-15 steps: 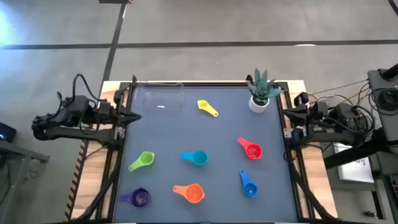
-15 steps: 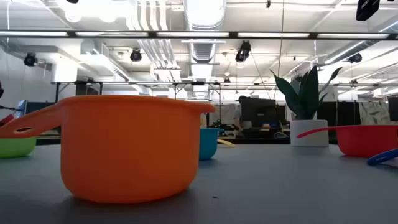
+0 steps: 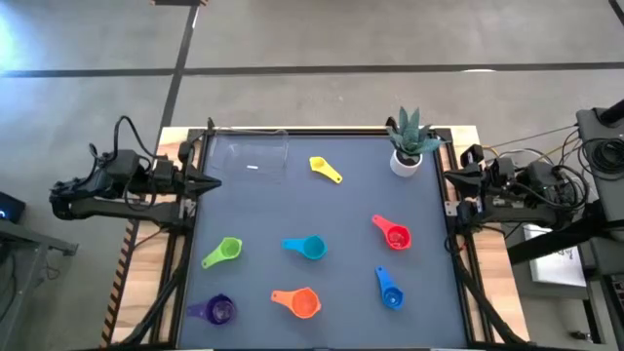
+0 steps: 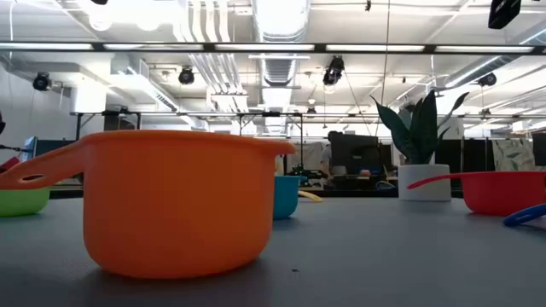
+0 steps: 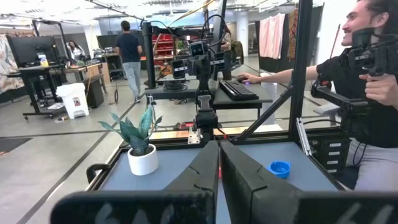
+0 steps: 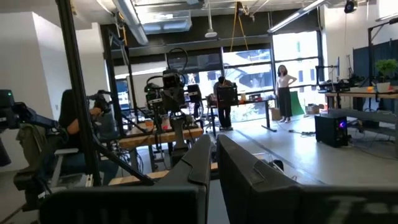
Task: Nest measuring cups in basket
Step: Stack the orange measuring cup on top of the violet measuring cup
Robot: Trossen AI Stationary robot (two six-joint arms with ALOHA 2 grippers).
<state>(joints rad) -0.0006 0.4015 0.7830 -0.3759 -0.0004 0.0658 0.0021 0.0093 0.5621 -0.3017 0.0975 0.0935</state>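
Several measuring cups lie apart on the grey table, each resting on its base: yellow [image 3: 325, 169], red [image 3: 394, 234], light blue [image 3: 306, 247], green [image 3: 223, 253], blue [image 3: 389, 289], orange [image 3: 297, 302] and purple [image 3: 214, 310]. The orange cup [image 4: 179, 200] fills the low view. The clear basket [image 3: 249, 156] stands at the far left corner with nothing in it. My left gripper [image 3: 214, 183] waits shut at the table's left edge, just near of the basket. My right gripper [image 3: 447, 176] waits shut at the right edge. Neither holds anything.
A white pot with a spiky green plant [image 3: 409, 146] stands at the far right corner, close to my right gripper. A black frame [image 3: 322, 131] runs round the table. A seated person [image 5: 367, 93] is beyond the right edge.
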